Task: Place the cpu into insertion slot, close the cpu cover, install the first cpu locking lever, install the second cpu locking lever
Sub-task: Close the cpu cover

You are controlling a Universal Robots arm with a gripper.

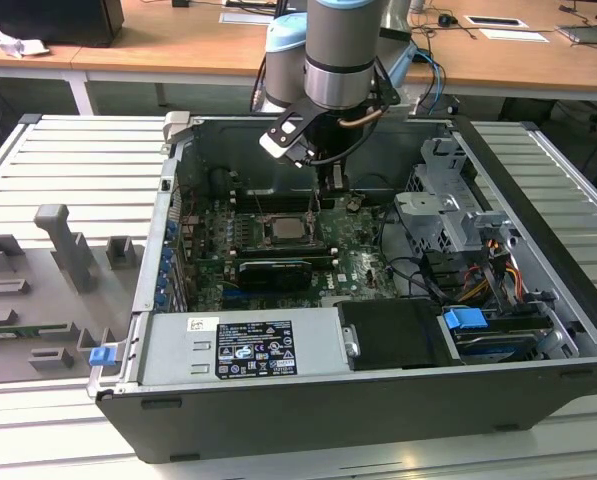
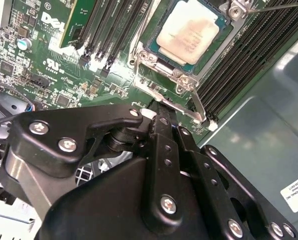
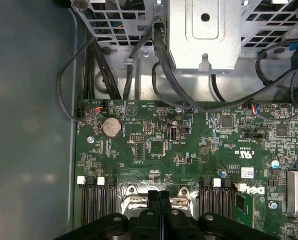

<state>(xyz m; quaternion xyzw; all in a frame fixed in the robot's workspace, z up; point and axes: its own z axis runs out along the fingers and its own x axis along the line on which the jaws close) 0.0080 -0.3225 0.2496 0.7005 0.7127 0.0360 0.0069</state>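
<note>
The tool (image 3: pixel 158 195) is held clenched, its fingers pressed together with nothing discernible between them, just beside the far right of the insertion slot (image 1: pixel 283 232). The cpu (image 2: pixel 188 30) is seated in that slot, with the cpu cover (image 2: pixel 148 56) raised open beside it, inside the opened computer case (image 1: pixel 378 420).

**Open computer case (image 1: pixel 228 140), exterior view.** The walls enclose the green board, so access is from above only.

- **Centre of frame:** the insertion slot (image 1: pixel 286 232) lies open to approach from above. At its upper right edge the arm (image 1: pixel 343 50) and the gripper (image 1: pixel 313 208), fingers pressed together, occupy the space.
- **Just below the slot:** a long black card (image 1: pixel 275 270) stands on edge.
- **Right of frame:** a drive cage (image 1: pixel 448 200) and loose cables (image 1: pixel 428 280) crowd the board.
- **Lower frame:** a power supply (image 1: pixel 243 345) closes the near side.
</note>
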